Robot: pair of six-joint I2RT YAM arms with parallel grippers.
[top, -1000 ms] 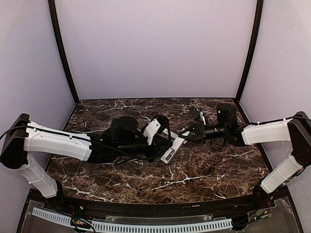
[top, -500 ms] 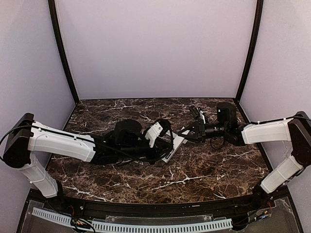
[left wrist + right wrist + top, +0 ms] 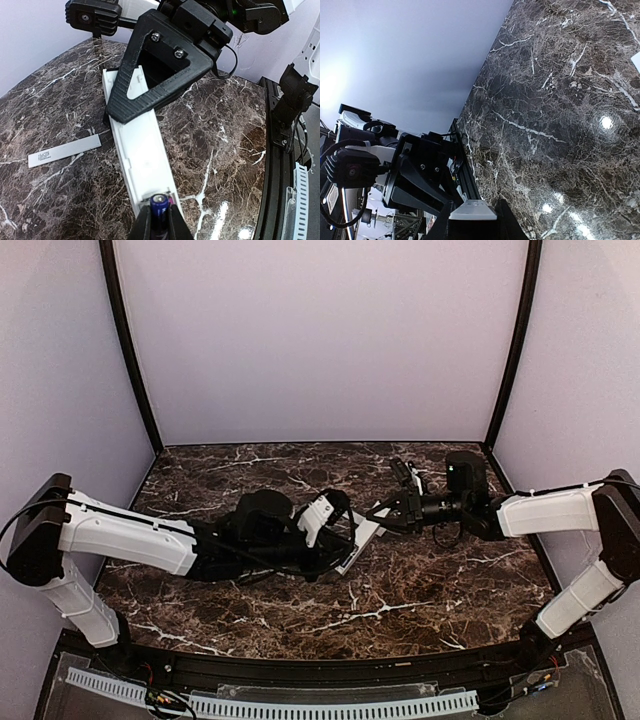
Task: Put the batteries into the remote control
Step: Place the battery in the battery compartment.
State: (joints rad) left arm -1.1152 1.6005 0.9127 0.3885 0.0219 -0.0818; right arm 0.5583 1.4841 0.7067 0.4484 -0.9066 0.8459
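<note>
Remote control [image 3: 142, 150] sits mid-scene, its far end clamped in the right gripper [image 3: 472, 216]; the left gripper [image 3: 159, 220] pinches one battery [image 3: 159, 202] at its near end. Best to align the battery with the bay, seat one end first, then press flat

Left hand [image 3: 159, 224] pinching 1 battery [image 3: 159, 203] at remote control [image 3: 144, 159] end, cover [image 3: 65, 151] beside
</note>
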